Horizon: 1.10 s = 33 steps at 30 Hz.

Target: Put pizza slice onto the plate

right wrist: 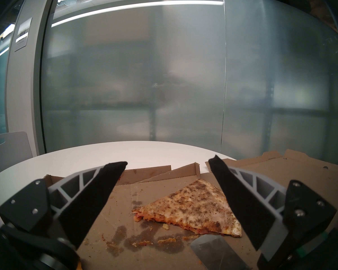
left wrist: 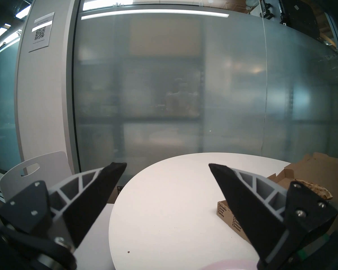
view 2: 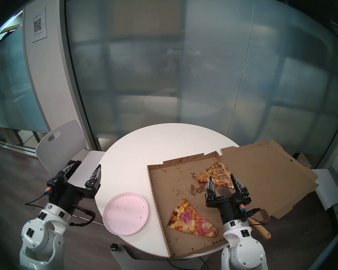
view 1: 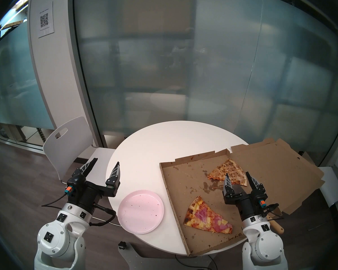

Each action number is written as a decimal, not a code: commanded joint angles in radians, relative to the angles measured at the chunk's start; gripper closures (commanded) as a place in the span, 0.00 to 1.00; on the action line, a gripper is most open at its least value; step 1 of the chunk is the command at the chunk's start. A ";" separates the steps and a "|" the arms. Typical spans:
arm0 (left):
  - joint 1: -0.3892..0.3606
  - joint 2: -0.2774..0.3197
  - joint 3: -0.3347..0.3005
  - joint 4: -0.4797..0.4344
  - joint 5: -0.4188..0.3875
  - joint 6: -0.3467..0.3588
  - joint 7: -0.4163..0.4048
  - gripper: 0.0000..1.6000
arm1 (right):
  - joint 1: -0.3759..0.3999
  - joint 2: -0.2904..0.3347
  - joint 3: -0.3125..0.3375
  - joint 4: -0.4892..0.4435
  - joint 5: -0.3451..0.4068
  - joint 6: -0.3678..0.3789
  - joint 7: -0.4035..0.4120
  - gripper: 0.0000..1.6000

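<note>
A ham-and-pineapple pizza slice (view 1: pixel 207 217) lies flat in the near part of an open cardboard pizza box (view 1: pixel 183 178) on the right side of a round white table (view 1: pixel 164 139), its tip toward the box's near right corner. The pale pink plate (view 1: pixel 129 222) waits empty at the table's near edge, just left of the box. Both arms hover — the left gripper (view 1: pixel 105 162) spread wide and holding nothing, the right gripper (view 1: pixel 237 175) likewise wide and empty above a metal spatula (right wrist: pixel 211 246) near a second, upturned slice (view 1: pixel 227 172). The target slice looks soft, greasy and floppy; it would likely sag or shed toppings if pinched, so the firm browned crust or support from beneath seems safest. The spatula's wooden handle sticks out to the right of the right arm, and the left wrist view shows only a sliver of plate.
</note>
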State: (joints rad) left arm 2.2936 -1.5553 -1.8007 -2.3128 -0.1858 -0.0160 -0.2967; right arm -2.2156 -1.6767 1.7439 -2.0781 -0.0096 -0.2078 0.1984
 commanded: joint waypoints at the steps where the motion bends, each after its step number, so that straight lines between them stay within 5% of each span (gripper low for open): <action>1: 0.002 -0.001 -0.001 -0.018 -0.002 -0.001 -0.001 0.00 | -0.012 0.007 0.012 -0.028 0.010 -0.004 0.007 0.00; 14: 0.001 -0.001 0.000 -0.017 -0.001 -0.002 -0.001 0.00 | -0.215 -0.012 0.134 -0.180 0.177 -0.006 0.071 0.00; 15: 0.001 -0.001 0.000 -0.016 -0.001 -0.002 -0.001 0.00 | -0.178 -0.042 0.160 -0.159 0.171 -0.009 0.108 0.00; 33: 0.000 -0.001 0.000 -0.016 -0.001 -0.002 -0.001 0.00 | -0.426 -0.125 0.408 -0.255 0.268 0.032 0.341 0.00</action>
State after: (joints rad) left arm 2.2911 -1.5554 -1.8007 -2.3096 -0.1852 -0.0160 -0.2970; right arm -2.5254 -1.7703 2.0716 -2.2835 0.1999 -0.1777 0.4665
